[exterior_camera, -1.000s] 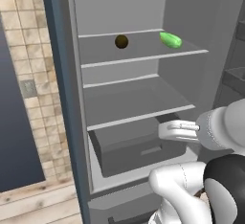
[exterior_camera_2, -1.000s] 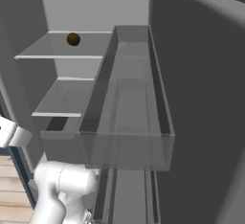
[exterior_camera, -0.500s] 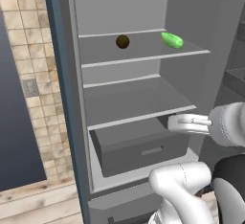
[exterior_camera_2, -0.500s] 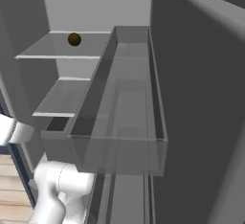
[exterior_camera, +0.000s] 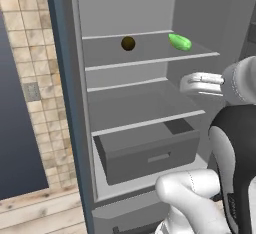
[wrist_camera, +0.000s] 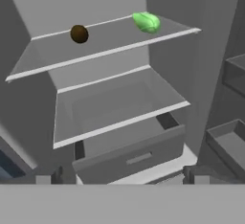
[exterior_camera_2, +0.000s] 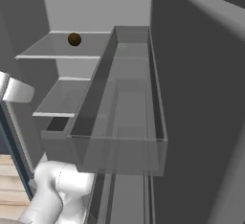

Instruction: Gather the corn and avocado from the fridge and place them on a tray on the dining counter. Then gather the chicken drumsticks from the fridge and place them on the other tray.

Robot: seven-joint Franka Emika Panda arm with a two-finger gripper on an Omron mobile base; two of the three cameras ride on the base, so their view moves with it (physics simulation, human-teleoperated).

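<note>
Fridge (exterior_camera: 65, 103) stands open, with the avocado (exterior_camera: 128, 43) and the corn (exterior_camera: 179, 41) well apart on its top shelf (exterior_camera: 150, 60). Jaws are spread wide and empty, facing the shelves. A drawer (exterior_camera: 150, 153) below sits pushed in.

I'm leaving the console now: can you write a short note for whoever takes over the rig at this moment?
Tool: open and empty, facing the open fridge.
Avocado: on the top shelf, left of the green corn; both untouched.
Drawer: pushed in below the lower shelf.
Chicken drumsticks and trays: not spotted from here.
Done: fridge open, nothing gathered.
Left: take corn and avocado to one tray on the dining counter, then find the drumsticks and put them on the other tray.
</note>
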